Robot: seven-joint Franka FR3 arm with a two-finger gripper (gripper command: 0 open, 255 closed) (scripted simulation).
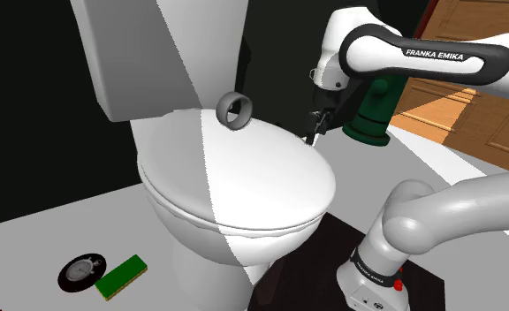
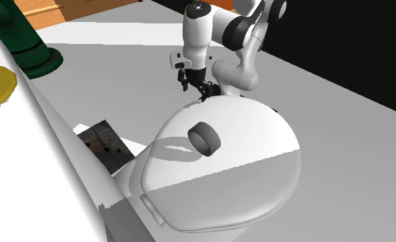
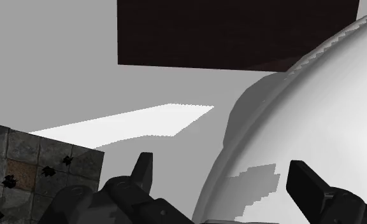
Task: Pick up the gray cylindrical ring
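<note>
Two black fingers of the gripper stood well apart with nothing between their pads, so the gripper was released. It hung just beside the toilet lid, whose curved rim ran up between the fingers. Whether a fingertip touched the lid could not be told.

From the shoulder view, the gripper pointed down at the lid's rim on the side facing the white arm.

The gray cylindrical ring rested on the lid at its tank end, standing on its curved wall with the opening sideways. It was well apart from the gripper. The second exterior view showed the same ring near the middle of the lid, casting a shadow on it, with the gripper at the lid's far rim.

Behind the lid rose the tank; under the lid sat the bowl.

Beyond the lid, past the gripper, stood a dark green post. On the gray floor below the lid lay a black disc, with a green block just beside it.
</note>
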